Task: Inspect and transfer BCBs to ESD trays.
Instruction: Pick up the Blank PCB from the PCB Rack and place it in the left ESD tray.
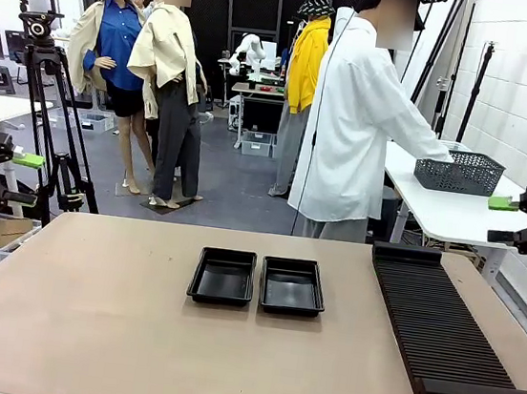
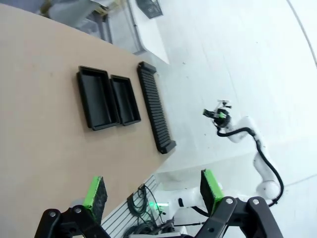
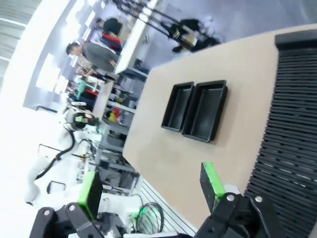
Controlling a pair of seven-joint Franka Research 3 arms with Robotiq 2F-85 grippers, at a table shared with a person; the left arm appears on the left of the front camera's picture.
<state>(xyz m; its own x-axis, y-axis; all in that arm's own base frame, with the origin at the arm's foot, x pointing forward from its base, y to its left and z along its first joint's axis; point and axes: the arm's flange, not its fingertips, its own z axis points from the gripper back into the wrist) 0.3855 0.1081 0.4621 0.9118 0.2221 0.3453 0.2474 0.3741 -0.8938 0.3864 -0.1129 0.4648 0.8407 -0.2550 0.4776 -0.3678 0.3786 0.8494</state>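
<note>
Two trays [image 1: 219,299] sit side by side with a small gap between them at the middle of the table [image 1: 84,329]. They are shallow black glossy plastic rectangles with raised, flared rims and light shining off their floors. At 3 o'clock from them, apart, lies a rack [image 1: 448,335], a long matte black slab ribbed with close slots and ending in a solid bar at its near end.

The left gripper [image 1: 25,177] hangs off the table's edge at 9 o'clock, above table height. Its black jaws are spread wide, with nothing between the flat green pads [image 2: 94,198] and nothing touched. The right gripper [image 1: 503,220] hangs at 3 o'clock, beyond the rack. It is also fully spread, and its pads [image 3: 210,181] hold only air.

The table top is smooth, matte tan board. At 12 o'clock behind it a person [image 1: 354,122] in a long white coat stands turned away, reaching towards a dark mesh basket [image 1: 459,171] at 1 o'clock. The basket sits on a white side table [image 1: 435,210]. A black tripod [image 1: 48,113] stands at 10 o'clock. The floor is grey, with a white block wall at 2 o'clock.
</note>
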